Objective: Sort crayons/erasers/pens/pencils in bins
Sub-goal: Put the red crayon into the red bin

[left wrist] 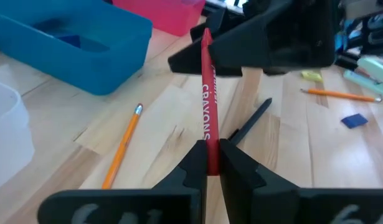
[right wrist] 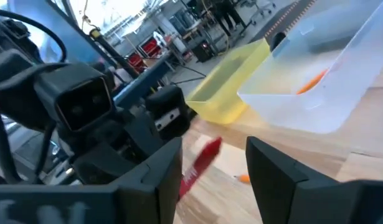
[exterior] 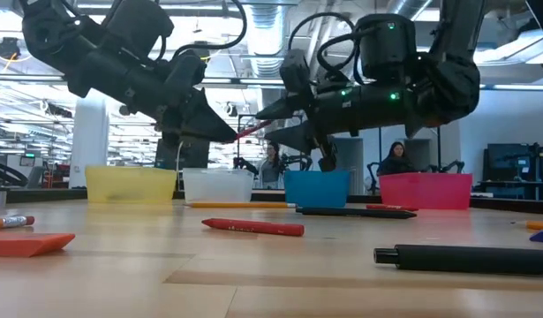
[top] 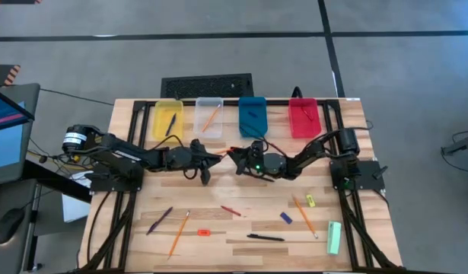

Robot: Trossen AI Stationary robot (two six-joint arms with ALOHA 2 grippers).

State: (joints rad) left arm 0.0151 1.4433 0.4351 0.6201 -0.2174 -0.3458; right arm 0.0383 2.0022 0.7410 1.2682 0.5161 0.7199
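Four bins [top: 169,118] line the far edge: yellow, clear, blue, red. The left gripper [left wrist: 208,163] pinches a red crayon [left wrist: 207,106] in mid-air above the table's middle. The right gripper [right wrist: 211,163], fingers spread, frames its far end. A second crayon [top: 230,209], pens and pencils lie scattered nearer the front, with bare wood between.

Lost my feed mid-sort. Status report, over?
Left gripper shut on red crayon, mid-air before the bins. Right gripper open around its far end, handover under way. Nothing in the way.
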